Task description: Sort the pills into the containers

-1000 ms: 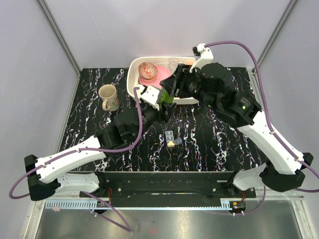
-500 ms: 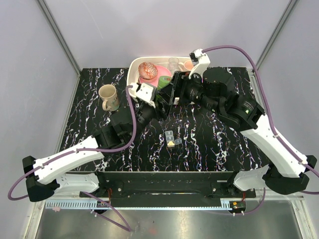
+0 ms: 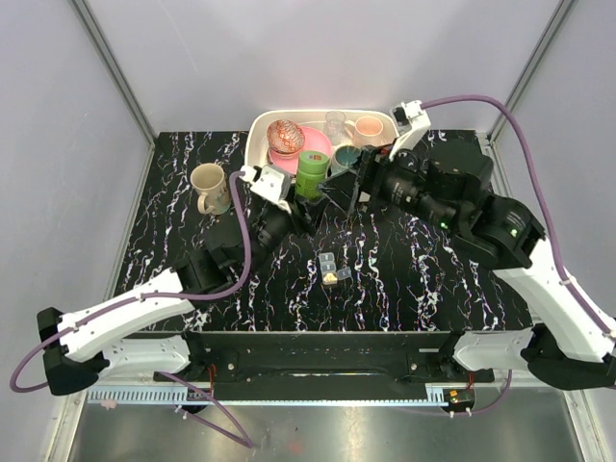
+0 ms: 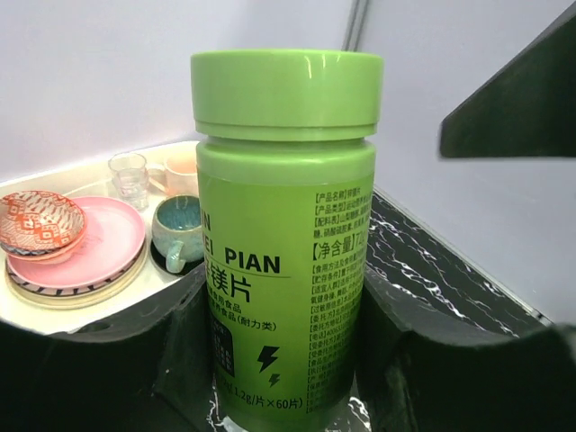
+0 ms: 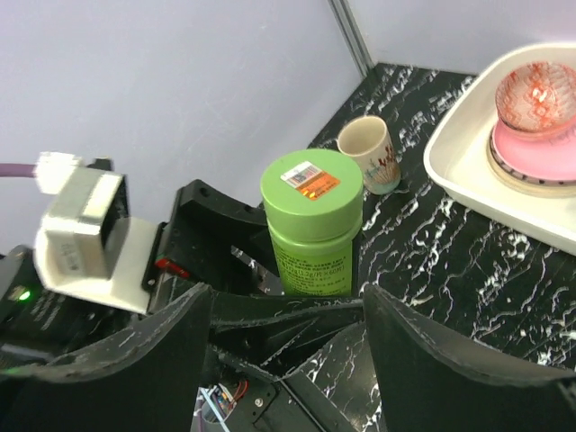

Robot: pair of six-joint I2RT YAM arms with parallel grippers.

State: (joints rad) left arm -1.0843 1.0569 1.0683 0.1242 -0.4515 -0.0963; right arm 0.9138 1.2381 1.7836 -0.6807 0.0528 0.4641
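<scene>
Pills (image 3: 331,278) cluster at the containers (image 3: 333,267), nearside of the green bottle (image 3: 310,174) clamped by the left tool (image 3: 300,204); the right tool (image 3: 346,183) gapes wide beside it.

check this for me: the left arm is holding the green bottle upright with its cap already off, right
Not quite: the cap is on the green bottle, as the left wrist view shows. The rest is right: the left jaws hold it upright.

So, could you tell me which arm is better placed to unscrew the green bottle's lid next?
Right, I'd say. The left fingers grip the green bottle upright by its body, lid on; the right fingers are open, empty and facing it.
</scene>
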